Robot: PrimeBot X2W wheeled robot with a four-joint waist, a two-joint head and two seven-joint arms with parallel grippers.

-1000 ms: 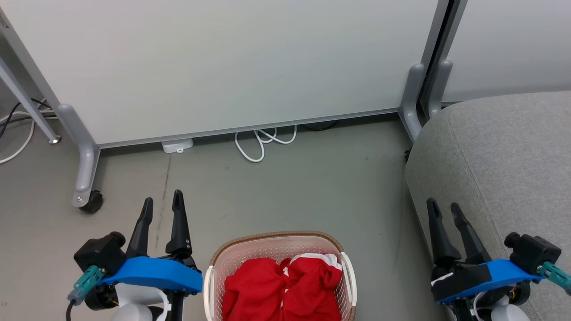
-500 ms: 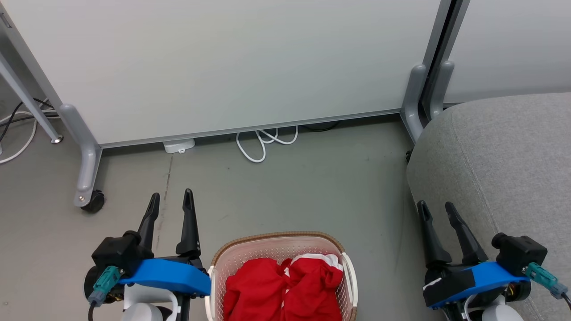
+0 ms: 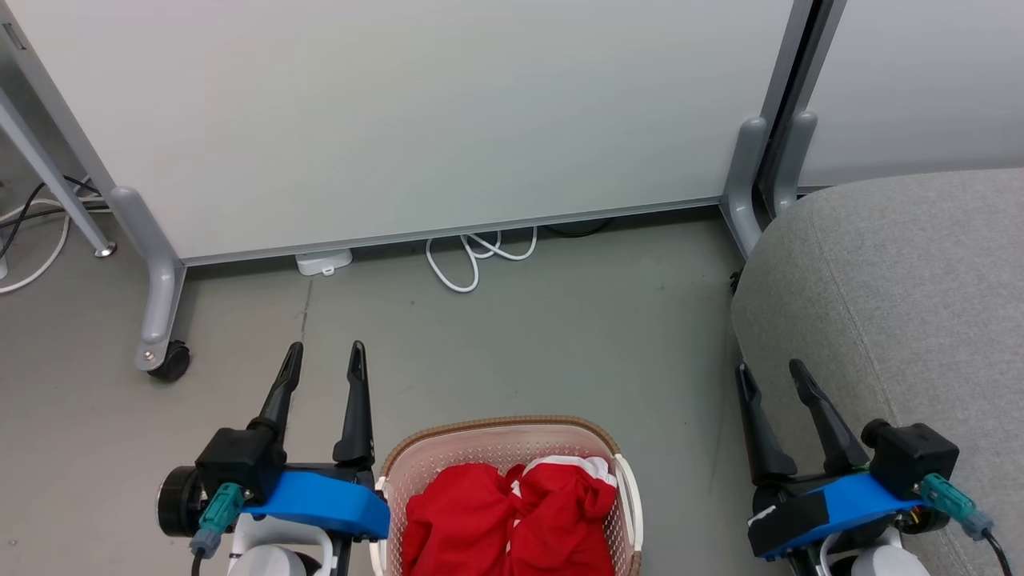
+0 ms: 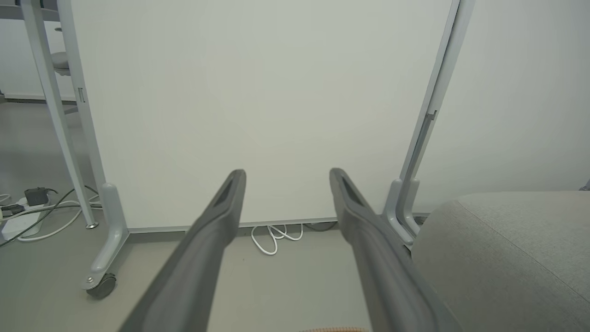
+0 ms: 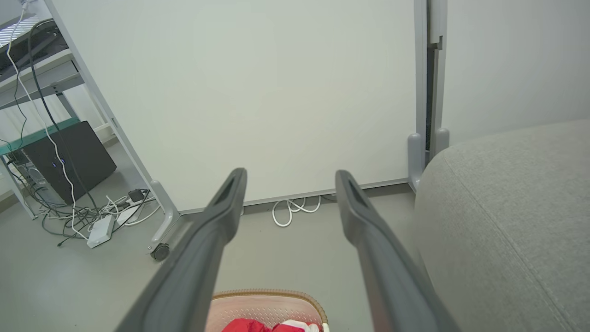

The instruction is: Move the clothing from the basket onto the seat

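Head view: clothing [image 3: 480,520] in basket [image 3: 500,422]; seat [image 3: 904,288] right.

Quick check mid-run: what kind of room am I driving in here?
Likely an office or lab test area, not a home: wheeled partition panels stand behind, a computer and loose cables sit on the floor, and the couch and basket look staged.

Right gripper [image 5: 289,174], fingers apart; clothing [image 5: 246,327] in basket [image 5: 267,304] beneath; seat [image 5: 507,207] at right
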